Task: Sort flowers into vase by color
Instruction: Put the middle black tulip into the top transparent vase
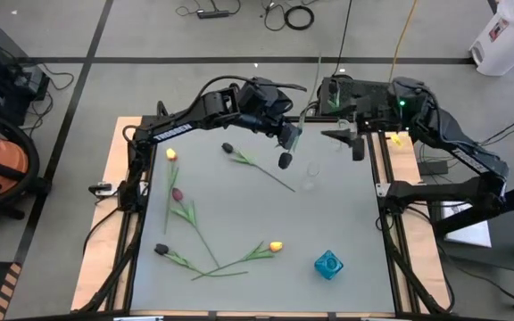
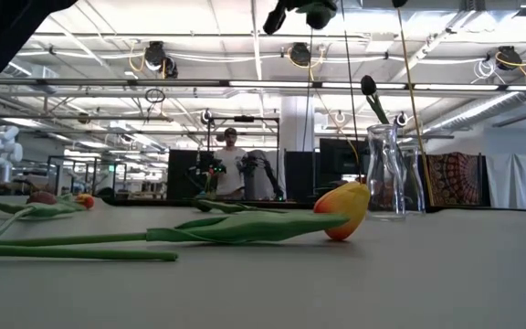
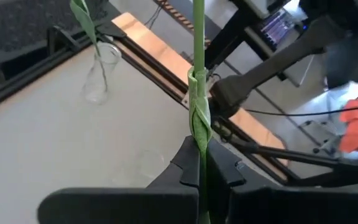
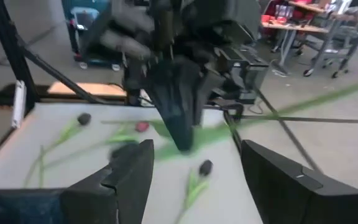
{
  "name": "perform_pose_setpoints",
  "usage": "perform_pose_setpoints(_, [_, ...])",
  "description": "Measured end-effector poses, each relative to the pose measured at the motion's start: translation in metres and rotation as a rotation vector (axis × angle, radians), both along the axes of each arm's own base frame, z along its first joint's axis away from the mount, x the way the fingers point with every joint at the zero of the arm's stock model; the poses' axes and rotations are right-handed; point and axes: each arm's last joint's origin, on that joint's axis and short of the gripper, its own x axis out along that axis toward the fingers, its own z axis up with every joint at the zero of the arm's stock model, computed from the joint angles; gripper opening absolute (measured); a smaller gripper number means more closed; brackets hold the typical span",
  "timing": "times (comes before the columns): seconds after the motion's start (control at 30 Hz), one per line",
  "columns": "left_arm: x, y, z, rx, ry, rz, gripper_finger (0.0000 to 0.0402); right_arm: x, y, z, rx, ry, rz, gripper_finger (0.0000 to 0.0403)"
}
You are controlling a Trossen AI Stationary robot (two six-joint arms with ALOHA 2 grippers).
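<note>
The clear vase (image 1: 311,176) is nearly too faint to make out from above. In the left wrist view, the held stem (image 3: 198,118) runs off the edge, hiding its bud. The right wrist view shows the left gripper (image 4: 178,93) blurred.

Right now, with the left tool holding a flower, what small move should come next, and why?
Probably ease the left tool toward the right tool, to hand the stem over. It is shut on a green stem, and the right tool waits open nearby.
</note>
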Motion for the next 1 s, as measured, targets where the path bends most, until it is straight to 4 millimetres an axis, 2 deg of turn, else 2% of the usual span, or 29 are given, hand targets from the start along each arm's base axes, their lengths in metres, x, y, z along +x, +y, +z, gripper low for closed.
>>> perform_pose_setpoints(0.23, [0.001,0.0,0.003,0.061,-0.029,-0.006,0.0002,0.018,-0.003,-0.002,0.092,-0.022,0.01,0.0233])
perform_pose_setpoints(0.37, [0.003,-0.001,0.007,0.097,-0.066,-0.018,0.0002,0.021,-0.003,-0.001,0.097,-0.046,0.011,0.0233])
perform_pose_setpoints(0.47, [0.003,-0.001,0.005,0.042,-0.054,0.006,0.0002,0.019,-0.003,0.0,0.061,-0.039,-0.006,0.0233])
perform_pose_setpoints(0.6, [0.002,-0.001,0.005,-0.087,-0.063,0.004,0.0002,0.008,0.0,0.003,-0.145,-0.014,-0.039,0.0233])
perform_pose_setpoints(0.8, [0.002,-0.006,0.007,-0.315,-0.075,-0.123,0.0002,-0.002,0.007,0.004,-0.516,0.085,-0.047,0.0233])
perform_pose_setpoints(0.9, [0.002,-0.009,0.007,-0.377,-0.072,-0.194,0.0002,-0.002,0.01,0.0,-0.636,0.157,-0.014,0.0233])
perform_pose_setpoints(1.0, [0.0,-0.008,0.008,-0.432,-0.068,-0.223,0.0002,0.001,0.013,-0.006,-0.682,0.209,0.048,0.0233])
